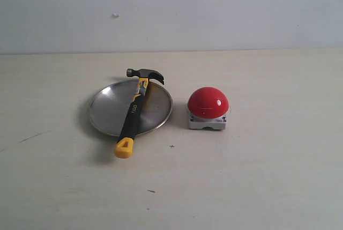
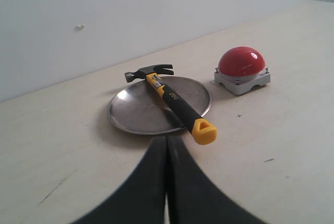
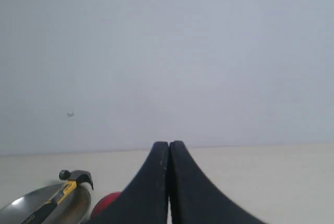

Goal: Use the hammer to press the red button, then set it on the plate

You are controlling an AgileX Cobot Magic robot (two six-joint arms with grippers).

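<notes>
Spanning the exterior view, the table [image 1: 268,187] bears the plate [image 1: 107,109]. Across it lies the hammer [image 1: 132,113], head over the rim at 12 o'clock, yellow end past the rim at 6 o'clock. At 3 o'clock from the plate, near but apart, sits the button [image 1: 208,103]. On the left gripper [image 2: 166,143] and the right gripper [image 3: 169,144] the jaws are pressed together, empty

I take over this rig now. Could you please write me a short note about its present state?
Left end effector: shut, empty.
Right end effector: shut, empty.
Hammer lies across the plate, yellow end past its rim.
Button stands beside the plate, apart.
The pictures do not show whether the button was pressed.
If not: grasp hammer, press, put it back on plate.
</notes>
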